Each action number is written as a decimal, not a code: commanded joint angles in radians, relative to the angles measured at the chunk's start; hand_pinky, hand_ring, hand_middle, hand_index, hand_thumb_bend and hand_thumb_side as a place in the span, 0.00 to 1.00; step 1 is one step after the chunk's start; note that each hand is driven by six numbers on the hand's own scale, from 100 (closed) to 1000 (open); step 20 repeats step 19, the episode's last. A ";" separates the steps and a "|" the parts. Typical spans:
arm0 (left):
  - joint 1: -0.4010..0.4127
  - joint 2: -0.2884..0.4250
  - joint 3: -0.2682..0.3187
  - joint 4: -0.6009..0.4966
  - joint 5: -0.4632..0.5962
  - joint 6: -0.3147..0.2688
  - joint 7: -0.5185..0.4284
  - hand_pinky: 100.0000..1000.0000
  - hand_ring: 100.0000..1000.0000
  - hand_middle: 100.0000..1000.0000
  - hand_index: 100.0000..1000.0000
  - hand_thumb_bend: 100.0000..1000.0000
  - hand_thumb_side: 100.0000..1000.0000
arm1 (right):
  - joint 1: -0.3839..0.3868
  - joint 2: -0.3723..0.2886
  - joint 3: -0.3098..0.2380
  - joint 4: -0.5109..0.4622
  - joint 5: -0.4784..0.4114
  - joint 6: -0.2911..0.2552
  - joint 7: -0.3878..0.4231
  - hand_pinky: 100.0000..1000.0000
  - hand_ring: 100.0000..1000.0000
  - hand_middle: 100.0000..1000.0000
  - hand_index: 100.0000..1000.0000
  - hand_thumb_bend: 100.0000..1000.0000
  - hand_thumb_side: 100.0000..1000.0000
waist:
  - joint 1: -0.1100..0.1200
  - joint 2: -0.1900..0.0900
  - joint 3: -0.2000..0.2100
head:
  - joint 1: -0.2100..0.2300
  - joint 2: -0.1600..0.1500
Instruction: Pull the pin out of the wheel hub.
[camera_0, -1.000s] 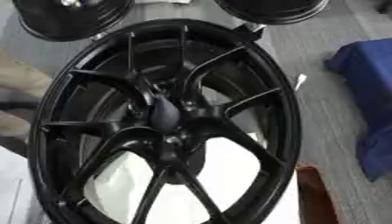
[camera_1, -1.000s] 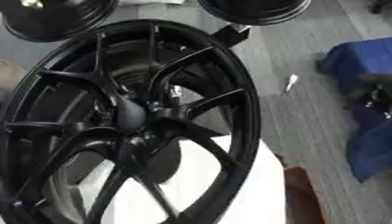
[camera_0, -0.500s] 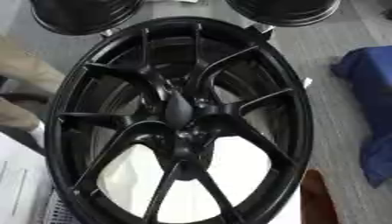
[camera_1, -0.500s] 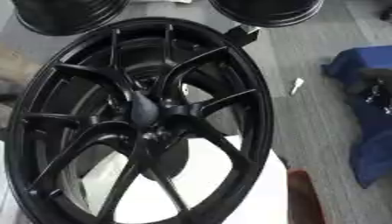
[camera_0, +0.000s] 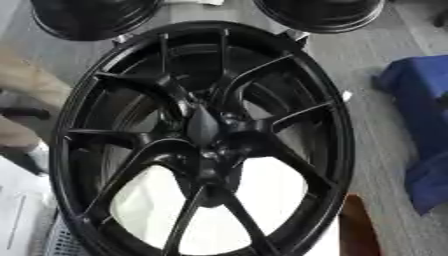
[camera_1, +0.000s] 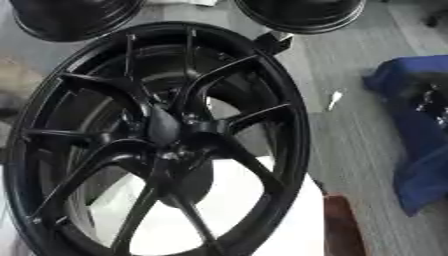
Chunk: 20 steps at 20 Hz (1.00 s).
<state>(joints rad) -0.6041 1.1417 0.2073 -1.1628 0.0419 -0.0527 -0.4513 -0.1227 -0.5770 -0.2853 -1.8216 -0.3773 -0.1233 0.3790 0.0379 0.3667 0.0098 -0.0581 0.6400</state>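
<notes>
Black wheel hub (camera_0: 206, 137) filled the view; no pin could be picked out, only the robot's right hand showed, at the right edge.

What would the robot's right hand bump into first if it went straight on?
Cannot tell: the right hand barely shows, at the right edge. The black wheel fills the space ahead, so probably that.

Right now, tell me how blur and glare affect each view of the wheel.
Left eye view: motion-soft throughout, hub detail smeared into black, no pin distinguishable. Right eye view: equally soft; the white surface behind the spokes is blown out, and the blue cloth edges blur.
</notes>
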 joint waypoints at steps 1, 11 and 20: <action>-0.012 0.024 0.022 -0.042 0.047 -0.006 0.086 0.70 0.71 0.54 0.70 0.43 0.47 | -0.006 -0.023 -0.011 -0.021 -0.008 0.001 0.000 0.80 0.58 0.56 0.78 0.00 0.78 | 0.001 -0.029 -0.001 | 0.004 -0.007; 0.069 -0.276 -0.029 -0.508 0.308 0.192 0.627 0.63 0.66 0.50 0.66 0.41 0.49 | -0.030 -0.018 0.000 -0.030 -0.033 0.007 0.006 0.80 0.58 0.56 0.78 0.00 0.78 | -0.009 -0.029 -0.011 | 0.029 -0.007; 0.171 -0.530 -0.062 -0.737 0.254 0.273 0.741 0.63 0.65 0.49 0.66 0.40 0.49 | -0.048 -0.008 0.007 -0.030 -0.046 0.014 0.015 0.80 0.58 0.56 0.78 0.00 0.77 | -0.022 -0.027 -0.016 | 0.044 -0.011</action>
